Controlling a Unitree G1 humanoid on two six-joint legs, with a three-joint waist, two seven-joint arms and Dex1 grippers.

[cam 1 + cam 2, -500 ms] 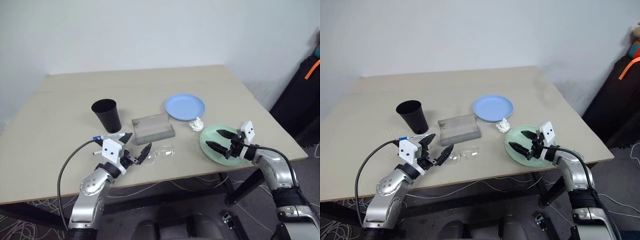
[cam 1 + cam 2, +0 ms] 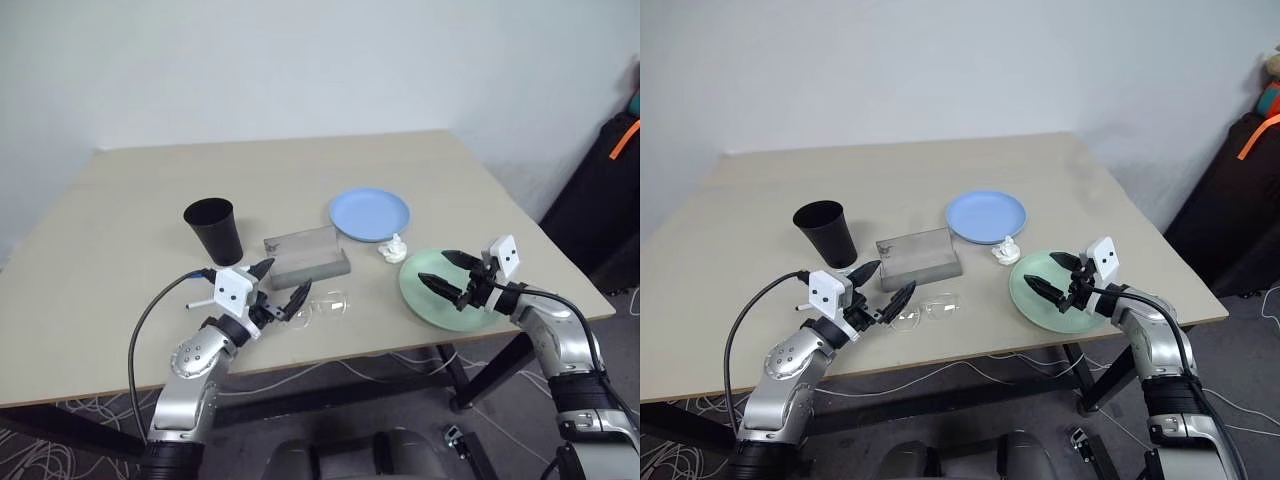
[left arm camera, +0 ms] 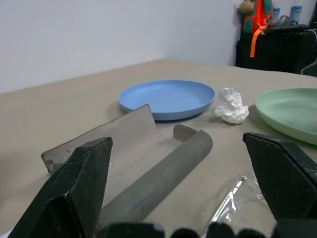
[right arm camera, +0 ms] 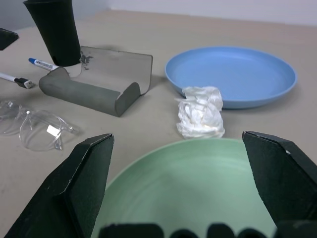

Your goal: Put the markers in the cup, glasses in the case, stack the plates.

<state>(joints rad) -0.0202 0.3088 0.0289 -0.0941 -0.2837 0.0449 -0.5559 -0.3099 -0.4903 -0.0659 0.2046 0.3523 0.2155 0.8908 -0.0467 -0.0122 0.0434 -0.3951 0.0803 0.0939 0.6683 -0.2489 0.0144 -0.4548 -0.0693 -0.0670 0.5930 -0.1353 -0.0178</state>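
Note:
The black cup [image 2: 214, 228] stands upright at the left of the table. Beside it the grey case [image 2: 306, 254] lies with its lid open. Two markers [image 4: 42, 63] lie in front of the cup, partly hidden behind my left wrist. The clear glasses [image 2: 328, 306] rest in front of the case. My left gripper [image 2: 283, 282] is open and empty, just left of the glasses and pointing at the case. The light blue plate [image 2: 370, 213] sits behind the mint green plate [image 2: 445, 290]. My right gripper [image 2: 437, 269] hovers open and empty over the green plate.
A small white crumpled wad [image 2: 394, 248] lies between the two plates. The table's front edge [image 2: 330, 358] runs just below the glasses and the green plate. A dark bag [image 2: 610, 190] stands off the table at the right.
My left arm has eased a little toward the case and glasses. The right gripper has shifted slightly up and to the right over the green plate. The things on the table have not moved.

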